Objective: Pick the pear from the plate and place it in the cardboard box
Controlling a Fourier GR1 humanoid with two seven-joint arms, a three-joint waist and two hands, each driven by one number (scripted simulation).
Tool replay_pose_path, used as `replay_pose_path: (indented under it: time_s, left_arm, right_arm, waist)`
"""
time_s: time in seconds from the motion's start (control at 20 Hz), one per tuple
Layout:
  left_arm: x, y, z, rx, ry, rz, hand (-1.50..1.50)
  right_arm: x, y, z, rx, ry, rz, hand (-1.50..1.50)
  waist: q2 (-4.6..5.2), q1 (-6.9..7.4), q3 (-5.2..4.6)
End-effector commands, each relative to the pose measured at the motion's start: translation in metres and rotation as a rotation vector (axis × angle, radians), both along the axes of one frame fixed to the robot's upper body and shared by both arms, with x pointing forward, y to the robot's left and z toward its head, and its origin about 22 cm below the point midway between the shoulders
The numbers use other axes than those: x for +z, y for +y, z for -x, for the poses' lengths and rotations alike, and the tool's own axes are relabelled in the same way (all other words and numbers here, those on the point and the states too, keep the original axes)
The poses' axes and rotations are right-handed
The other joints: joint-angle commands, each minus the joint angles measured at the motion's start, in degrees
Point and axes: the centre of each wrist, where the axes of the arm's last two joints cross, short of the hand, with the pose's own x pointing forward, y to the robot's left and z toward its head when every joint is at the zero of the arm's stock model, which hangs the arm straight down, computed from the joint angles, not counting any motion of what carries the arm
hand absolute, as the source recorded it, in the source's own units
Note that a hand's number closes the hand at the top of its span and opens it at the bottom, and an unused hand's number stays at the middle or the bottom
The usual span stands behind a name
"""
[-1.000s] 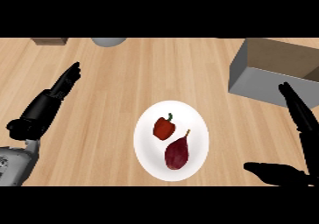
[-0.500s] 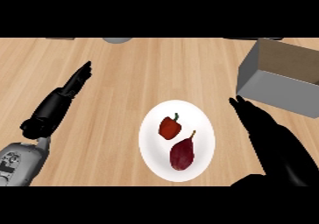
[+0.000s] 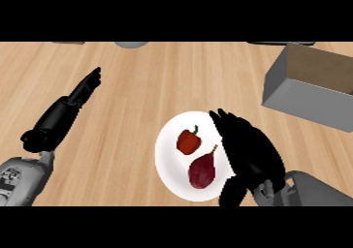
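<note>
L hand (image 3: 61,116) edge-on above tabltop left of plate (image 3: 168,169), fingers straight, still. Pear (image 3: 202,170) lies on plate's near part, red pepper (image 3: 188,141) just beyond it. R hand (image 3: 247,147) has moved in from plate's right, now over its right rim beside pear, fingers open; no grasp yet. Cardboard box (image 3: 308,97) far right of plate.

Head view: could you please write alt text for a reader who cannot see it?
The black right hand, fingers straight, hovers over the right side of a round white plate holding a dark red pear and a small red pepper. An open grey cardboard box stands beyond; the left hand is held open.
</note>
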Motion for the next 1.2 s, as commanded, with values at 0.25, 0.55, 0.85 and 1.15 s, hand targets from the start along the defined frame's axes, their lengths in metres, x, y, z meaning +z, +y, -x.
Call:
replay_pose_path:
  time_s: [0.25, 0.55, 0.85, 1.15]
  left_arm:
    - [-0.014, 0.006, 0.002, 0.022, 0.008, -0.004, 0.0]
    - [-0.005, 0.016, 0.005, 0.031, 0.008, 0.001, 0.0]
    - [-0.006, 0.005, 0.007, 0.033, -0.001, 0.01, 0.0]
    - [-0.009, 0.006, 0.005, 0.043, 0.003, 0.004, 0.0]
  right_arm:
    - [-0.006, 0.064, -0.021, -0.128, 0.163, 0.157, -1.5]
    - [-0.03, 0.083, -0.028, -0.157, 0.176, 0.231, -1.5]
    - [-0.039, 0.091, -0.038, -0.188, 0.155, 0.268, -1.5]
    - [-0.063, 0.086, -0.037, -0.185, 0.19, 0.321, -1.5]
  waist:
    - [-0.17, -1.82, 0.1]
    - [-0.38, -1.6, 0.16]
    - [-0.24, -1.92, 0.25]
    - [-0.23, -2.56, 0.27]
